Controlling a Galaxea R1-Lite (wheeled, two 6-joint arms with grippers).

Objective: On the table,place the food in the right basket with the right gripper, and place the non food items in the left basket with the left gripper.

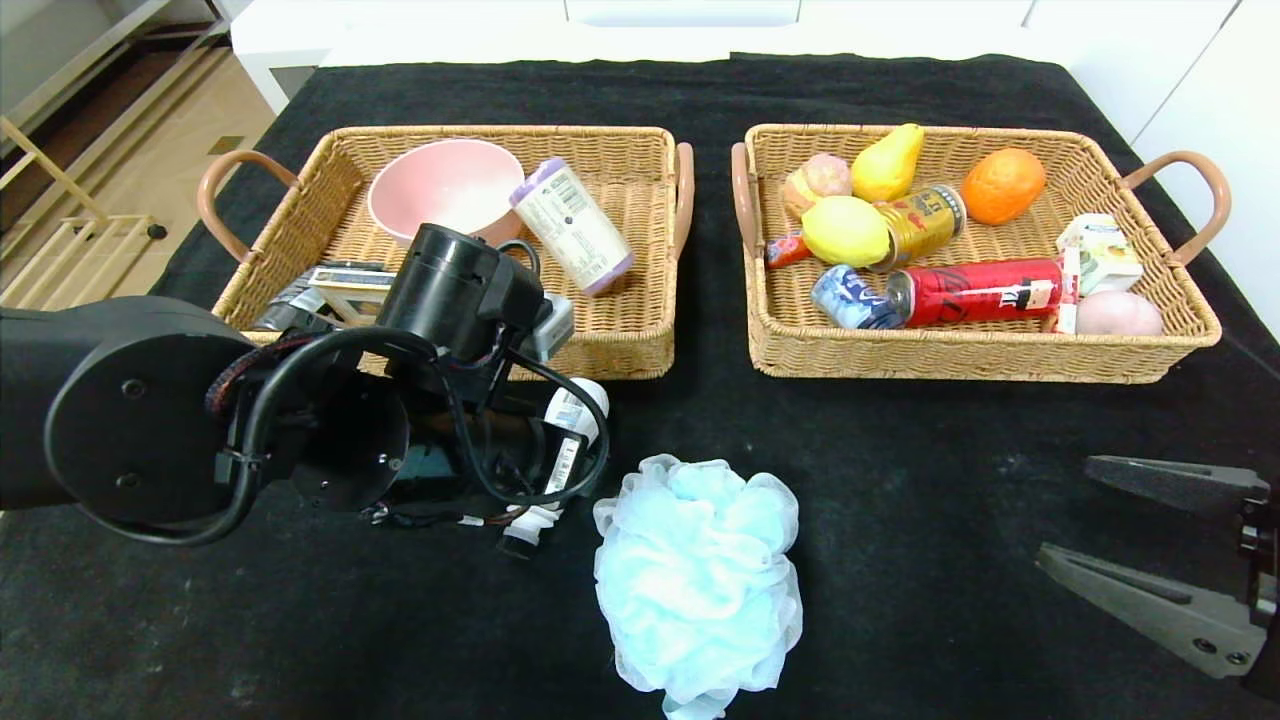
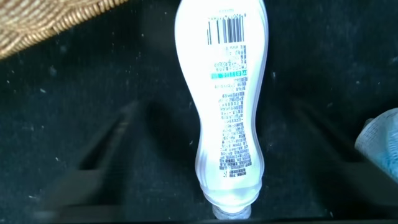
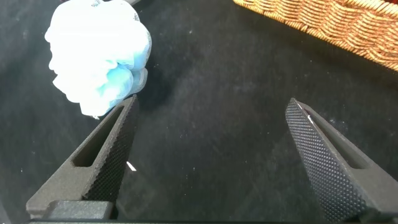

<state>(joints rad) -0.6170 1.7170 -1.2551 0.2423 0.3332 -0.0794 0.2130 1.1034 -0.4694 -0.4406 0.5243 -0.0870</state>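
The left gripper (image 2: 224,155) hangs over a white bottle (image 2: 227,106) lying on the black table (image 1: 900,450), its jaws spread wide either side and only dim blurs in the wrist view; whether they touch the bottle cannot be told. From the head, the left arm (image 1: 200,410) hides most of this bottle, just near of the left basket (image 1: 600,345), leaving its label and cap end showing. One pale blue bath pouf (image 1: 695,580) lies on the cloth right of the bottle, its near edge cut off by the frame. The right gripper (image 1: 1130,540) hovers at the near right, jaws wide and holding nothing, well apart from the pouf.

In the left basket sit one pink bowl (image 1: 445,185) and one purple-capped tube (image 1: 572,225); flat items at its near left corner are partly hidden by the arm and hard to identify. The right basket (image 1: 1000,355) holds three fallen cans, one red (image 1: 975,292), one gold and one blue, a yellow pear (image 1: 888,162), a lemon (image 1: 845,230), an orange fruit (image 1: 1003,185), a white carton (image 1: 1098,250) and several smaller pieces too crowded to count surely
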